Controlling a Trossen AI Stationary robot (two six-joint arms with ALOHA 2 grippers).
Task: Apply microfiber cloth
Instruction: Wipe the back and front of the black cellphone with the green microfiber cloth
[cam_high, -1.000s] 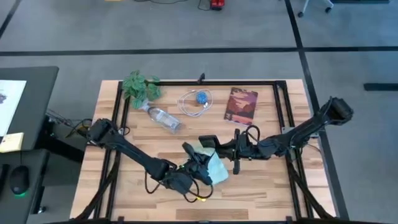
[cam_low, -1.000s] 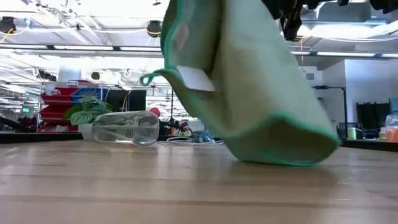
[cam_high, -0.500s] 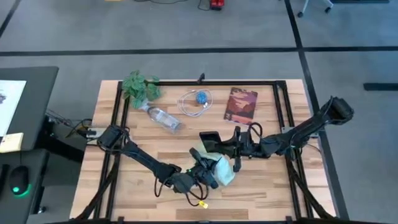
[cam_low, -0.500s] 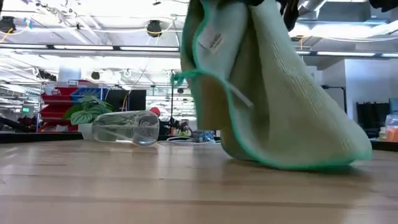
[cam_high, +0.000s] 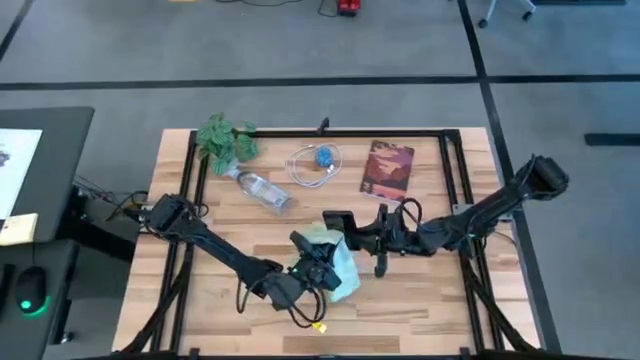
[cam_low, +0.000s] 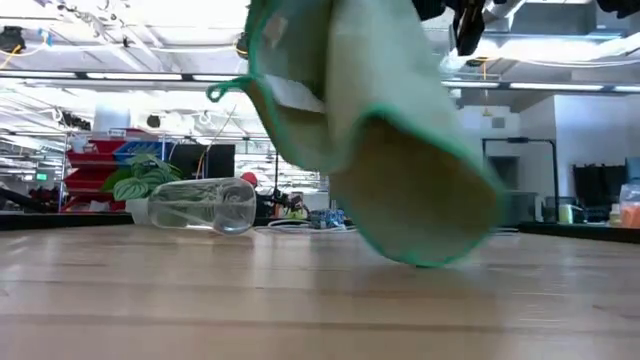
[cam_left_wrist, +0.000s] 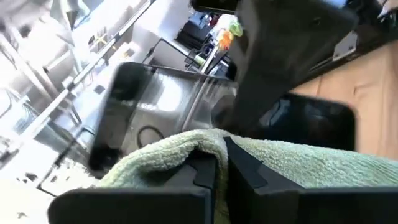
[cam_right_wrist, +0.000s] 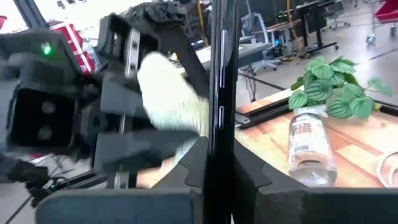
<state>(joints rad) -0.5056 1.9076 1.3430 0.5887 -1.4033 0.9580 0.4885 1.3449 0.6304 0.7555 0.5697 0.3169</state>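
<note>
Left end effector (cam_high: 318, 262) is pinched tight on the cloth (cam_high: 338, 262), fingers (cam_left_wrist: 205, 174) closed over a fold of the mint fabric, and the cloth hangs bunched beneath it near the table's (cam_high: 420, 300) front middle. Right end effector (cam_high: 355, 236) sits just beside it, clamped on the phone (cam_right_wrist: 221, 93), which stands on edge between its fingers. That pairing looks deliberate: the phone is held up and steady so the cloth can be brought against its face, a wipe being the likely step in hand.

Outward from there, the bottle (cam_high: 265, 190) lies on its side, the plant (cam_high: 225, 138) sits at the far left corner, a coiled cable (cam_high: 315, 165) and a booklet (cam_high: 388, 168) lie toward the back, all well apart from the action.

Views differ usefully. The high view gives the layout but reduces cloth and phone to a small cluster. The low view shows the cloth (cam_low: 370, 130) draped, its lowest fold at or just above the wood; whether it touches is unclear. The right wrist view alone shows the phone edge-on, with the cloth (cam_right_wrist: 171, 93) just beside it. The left wrist view confirms the grip on the cloth (cam_left_wrist: 280, 165).
</note>
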